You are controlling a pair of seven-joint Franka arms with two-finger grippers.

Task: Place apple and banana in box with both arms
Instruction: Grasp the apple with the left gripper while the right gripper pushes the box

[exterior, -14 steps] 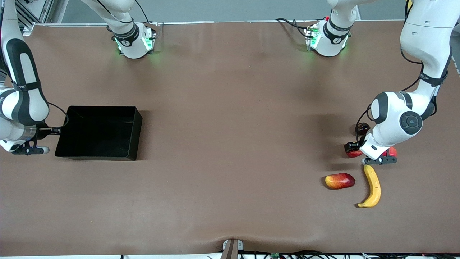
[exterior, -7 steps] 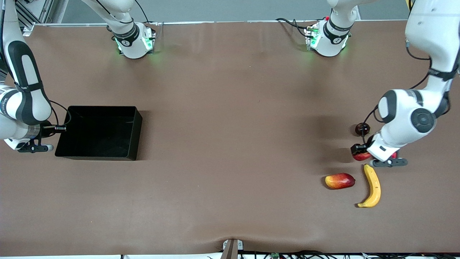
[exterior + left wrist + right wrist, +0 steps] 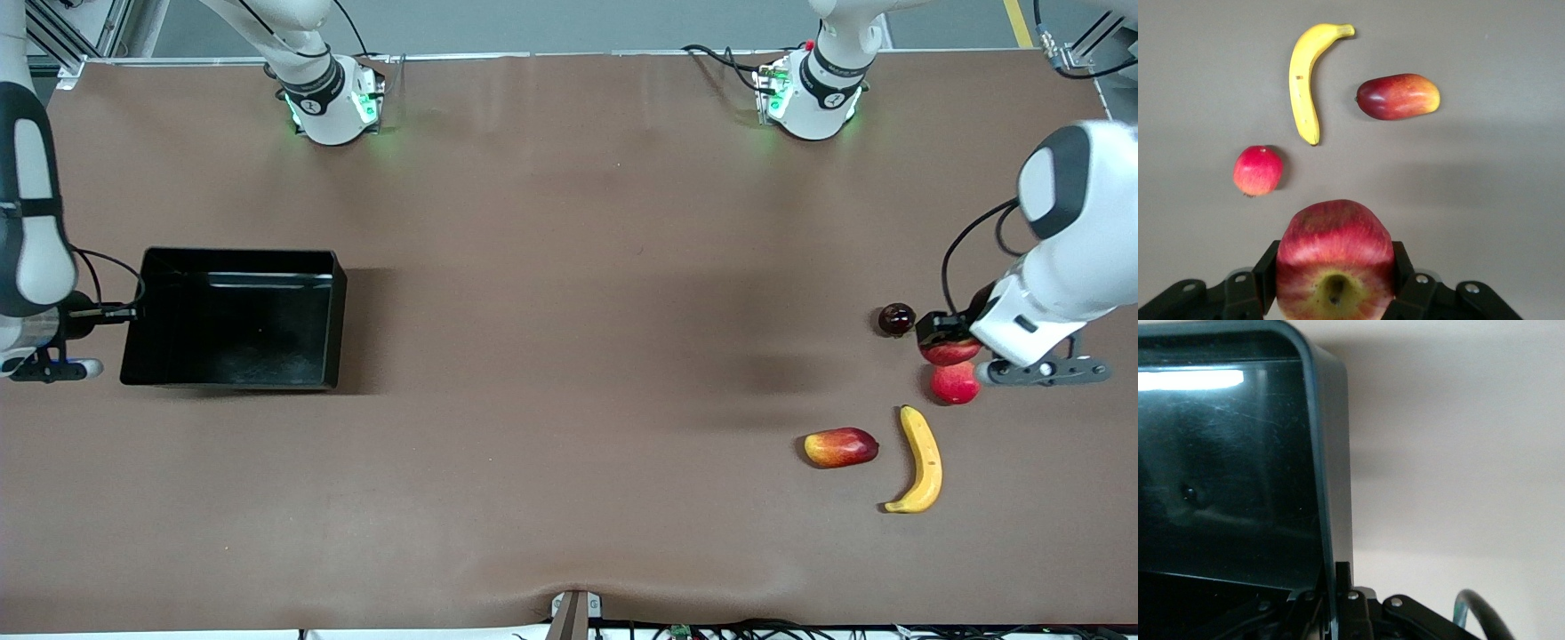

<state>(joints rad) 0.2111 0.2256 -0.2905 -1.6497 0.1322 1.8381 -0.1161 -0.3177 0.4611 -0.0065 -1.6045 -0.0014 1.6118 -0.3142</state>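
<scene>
Even overhead light, soft shadows, glare on the box [image 3: 233, 322].

A wide brown mat is covering the desk [image 3: 551, 293] from edge to edge, and soft shadows are lying across its middle. Along the edge where the bases stand, a pale metal strip [image 3: 569, 55] is running, with grey floor [image 3: 578, 22] showing above it. A yellow floor line [image 3: 1018, 22] is showing near the corner at the left arm's end, and aluminium framing [image 3: 67, 31] is standing at the other corner. A small metal bracket [image 3: 575, 612] is sitting at the middle of the edge nearest the front camera, where the mat is wrinkling slightly.
</scene>
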